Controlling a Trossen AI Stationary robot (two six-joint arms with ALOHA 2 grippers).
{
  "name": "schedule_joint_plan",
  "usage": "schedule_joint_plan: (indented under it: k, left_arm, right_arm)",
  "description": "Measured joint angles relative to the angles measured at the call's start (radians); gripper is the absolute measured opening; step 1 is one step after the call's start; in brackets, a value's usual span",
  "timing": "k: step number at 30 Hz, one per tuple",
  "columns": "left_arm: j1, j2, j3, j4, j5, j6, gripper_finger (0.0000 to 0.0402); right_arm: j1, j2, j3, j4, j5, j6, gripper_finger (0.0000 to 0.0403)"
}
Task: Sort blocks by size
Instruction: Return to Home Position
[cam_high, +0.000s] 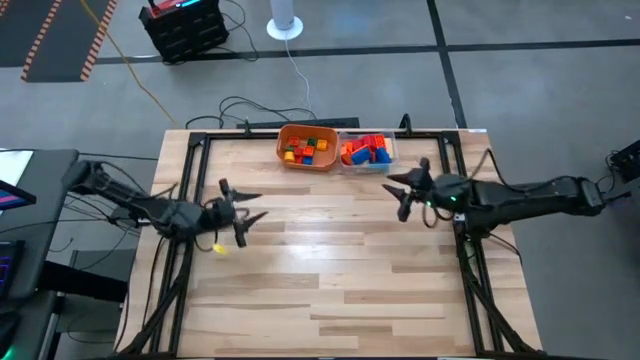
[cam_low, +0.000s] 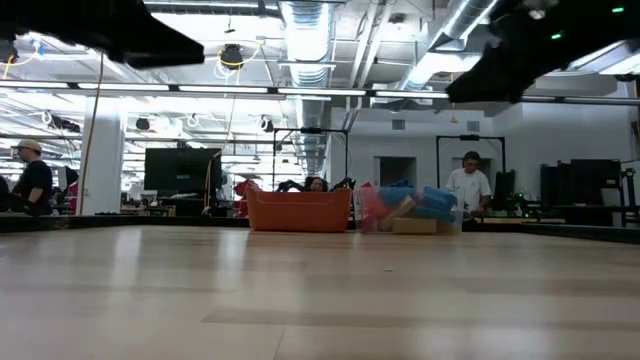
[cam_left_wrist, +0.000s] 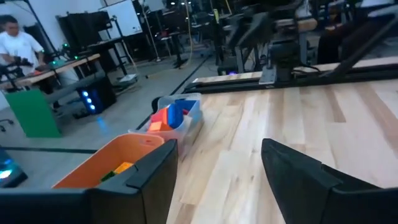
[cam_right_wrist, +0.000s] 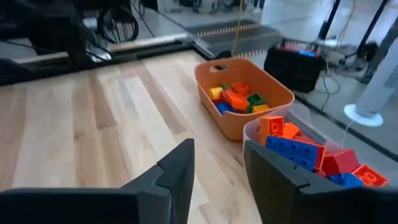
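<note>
Small blocks (cam_right_wrist: 236, 98) in mixed colours lie in the orange bowl (cam_high: 308, 147) at the table's far edge. Larger red, blue and orange blocks (cam_right_wrist: 305, 152) fill the clear container (cam_high: 367, 151) right of it. My left gripper (cam_high: 260, 205) hangs above the table's left half, open, with nothing between its fingers (cam_left_wrist: 216, 149). My right gripper (cam_high: 390, 188) hovers on the near side of the container, its fingers a narrow gap apart (cam_right_wrist: 219, 149) and holding nothing. In the low view both arms show only as dark shapes at the top.
Bare wood (cam_high: 330, 260) stretches across the middle and near part of the table. Black frame rails (cam_high: 190, 150) run along its left, right and far edges. Beyond the table, in the low view, people stand at benches (cam_low: 470, 185).
</note>
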Motion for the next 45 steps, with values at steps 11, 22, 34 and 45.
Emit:
schedule_joint_plan:
  k: [11, 22, 34, 45]
  left_arm:
    - [0.34, -0.204, -0.182, 0.064, 0.369, -0.088, 0.0185]
    - [0.365, -0.353, -0.268, -0.041, 0.377, -0.161, 0.0156]
    - [0.356, -0.543, -0.339, -0.133, 0.37, -0.155, 0.0105]
    - [0.348, -0.682, -0.342, -0.24, 0.666, -0.081, 0.0063]
  right_arm:
    - [0.189, -0.334, -0.196, 0.009, 0.164, 0.026, 0.0127]
    - [0.245, -0.534, -0.38, 0.021, 0.164, 0.07, 0.0118]
    - [0.329, -0.588, -0.421, 0.032, 0.159, 0.046, 0.0118]
    - [0.364, -0.589, -0.421, 0.028, 0.157, 0.229, 0.0118]
